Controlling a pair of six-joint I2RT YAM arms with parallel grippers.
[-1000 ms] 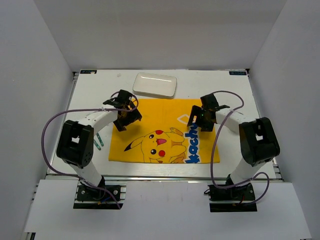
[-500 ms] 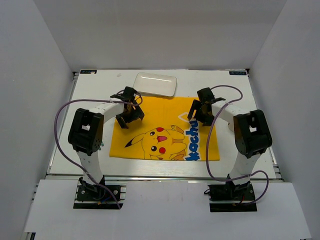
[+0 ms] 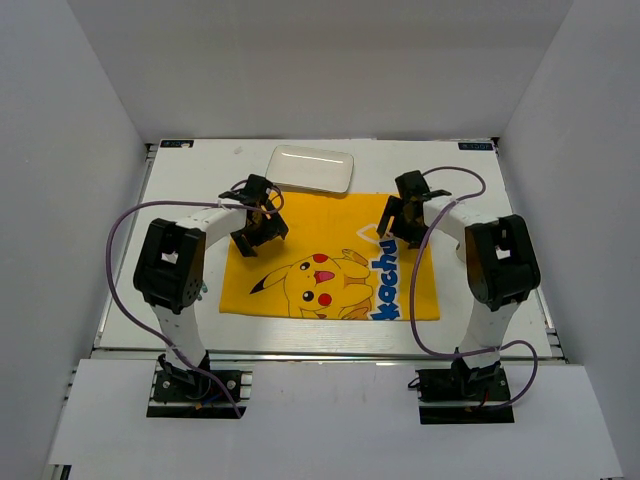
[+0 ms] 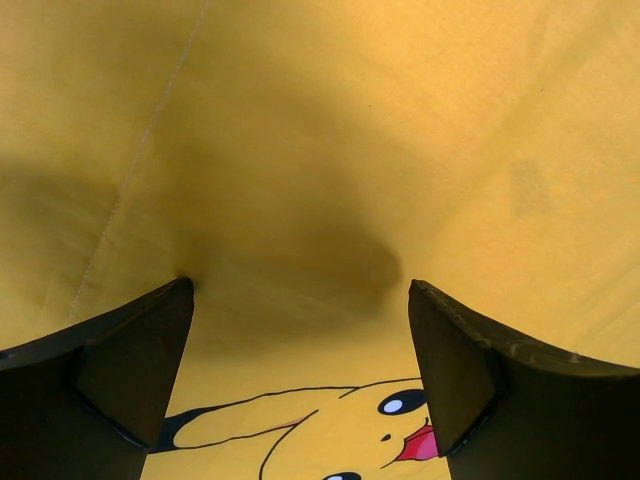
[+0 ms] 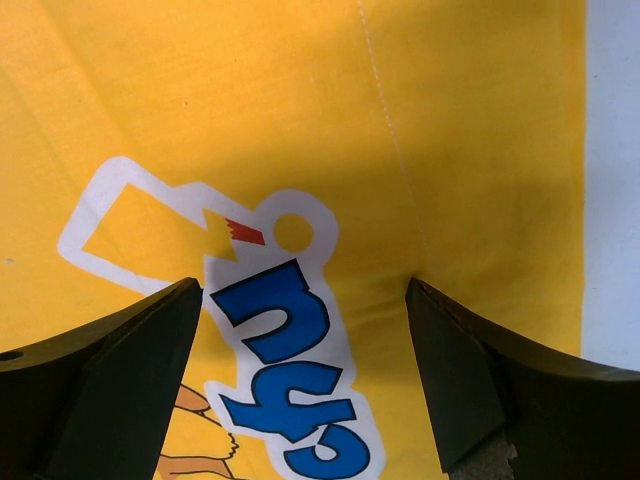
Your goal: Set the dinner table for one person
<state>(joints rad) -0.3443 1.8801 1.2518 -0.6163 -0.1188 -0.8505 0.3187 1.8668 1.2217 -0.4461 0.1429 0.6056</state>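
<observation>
The dinner table (image 3: 480, 190) is a white tabletop with a metal rail at its near edge. A yellow Pikachu placemat (image 3: 330, 262) lies flat on its middle. My left gripper (image 3: 257, 228) is open, fingertips down on the mat's far-left part; its wrist view shows yellow cloth (image 4: 300, 180) between the spread fingers (image 4: 120, 360). My right gripper (image 3: 402, 222) is open, tips down on the mat's far-right part; its wrist view shows the blue lettering (image 5: 285, 370) and a strip of table (image 5: 612, 180). A small white rectangular plate (image 3: 311, 169) lies behind the mat.
Green-handled items (image 3: 202, 288) lie on the table left of the mat, partly hidden by the left arm. Purple cables loop from both arms. White walls enclose the table on three sides.
Both grippers moved only a little, the right one toward the far edge of the mat. The mat shifted slightly and now lies flatter. Little moved in the last half second.
</observation>
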